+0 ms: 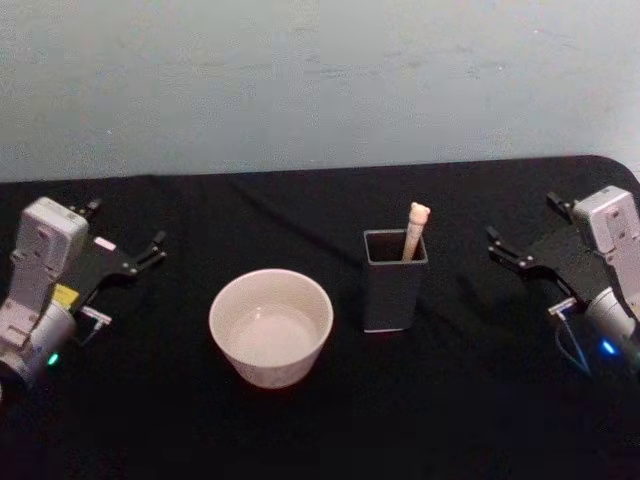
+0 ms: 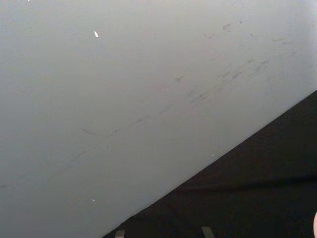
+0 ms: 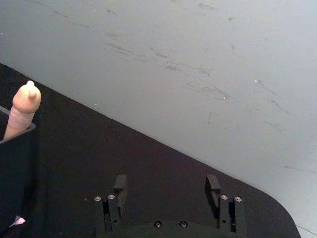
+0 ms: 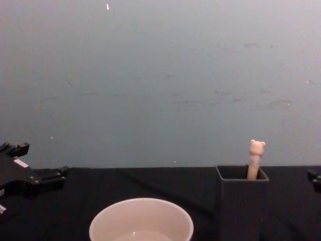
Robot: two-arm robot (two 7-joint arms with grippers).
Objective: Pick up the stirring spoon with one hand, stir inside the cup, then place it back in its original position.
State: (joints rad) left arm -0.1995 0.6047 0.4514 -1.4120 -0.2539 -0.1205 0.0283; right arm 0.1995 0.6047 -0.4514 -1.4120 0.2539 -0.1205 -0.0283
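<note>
While the stirring spoon (image 1: 417, 228) stands in the dark grey holder box (image 1: 394, 290), its little bear head pokes up over the rim at the back right corner. The box stands on the black worktop (image 1: 300, 210), just beside the round white cup (image 1: 271, 327), on the cup's right. The left gripper (image 1: 125, 226) rests well off to the left with its fingers spread wide. The right gripper (image 1: 525, 226) rests well off to the right, and its fingers are spread wide too.
</note>
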